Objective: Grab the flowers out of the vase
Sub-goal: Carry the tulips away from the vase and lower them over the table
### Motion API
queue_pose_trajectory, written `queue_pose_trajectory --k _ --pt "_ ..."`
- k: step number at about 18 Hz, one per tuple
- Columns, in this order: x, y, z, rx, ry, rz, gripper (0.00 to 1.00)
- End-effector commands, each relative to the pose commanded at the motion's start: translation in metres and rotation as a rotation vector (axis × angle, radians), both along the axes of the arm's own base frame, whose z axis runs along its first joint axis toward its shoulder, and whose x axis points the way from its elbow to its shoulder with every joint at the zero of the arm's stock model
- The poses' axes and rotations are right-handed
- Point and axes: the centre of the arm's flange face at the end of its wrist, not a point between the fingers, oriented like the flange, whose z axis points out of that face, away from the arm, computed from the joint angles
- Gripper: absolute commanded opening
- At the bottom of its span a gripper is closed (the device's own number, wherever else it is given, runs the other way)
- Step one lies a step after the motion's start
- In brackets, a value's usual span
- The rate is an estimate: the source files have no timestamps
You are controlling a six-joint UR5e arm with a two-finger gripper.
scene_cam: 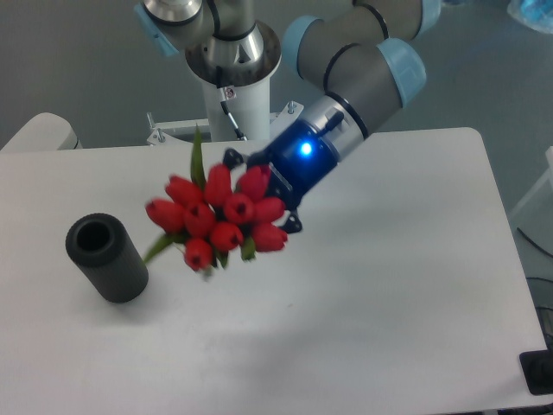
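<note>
- Hanging in the air above the surface, the flowers were a tight cluster of red tulip buds with one narrow green leaf pointing toward 12 o'clock and another trailing out toward 8 o'clock.
- The bunch was wholly clear of the vase, which stood upright on the surface at about 8 o'clock from the blooms, near them but not touching.
- The vase was a matte black cylinder with thick walls, and its round mouth showed dark with no stem in it.
- The gripper met the bunch from 2 o'clock and was clamped on the flowers (its fingers were mostly hidden behind the buds, so the exact contact could not be made out).
- Only dark finger parts peeked out at the top and lower right edges of the bunch.
- A blue light glowed on the dark wrist section just behind the gripper.
- The arm, grey with pale blue joint caps, ran up from the wrist toward 1 o'clock, and its white base column stood at 12 o'clock of the bunch, at the far edge of the surface.
- A soft shadow lay on the white surface beneath the bunch.
</note>
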Motion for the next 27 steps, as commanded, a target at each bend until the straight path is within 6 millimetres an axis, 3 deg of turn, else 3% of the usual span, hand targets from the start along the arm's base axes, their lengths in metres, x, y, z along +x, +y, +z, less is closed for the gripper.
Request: queue_pose_trajectory --k 7,13,17,23,27 --pt "-0.024 0.002 -0.017 -0.220 0.181 0.049 0.00" --pt "-0.025 0.005 -0.056 -0.502 0.360 -0.008 0.00" --pt "-0.030 0.009 -0.067 -0.598 0.401 -0.011 0.00" --pt "-0.043 0.044 -0.091 -0.750 0.438 -0.094 0.02" --pt "-0.049 0.055 -0.104 -0.818 0.506 -0.196 0.04"
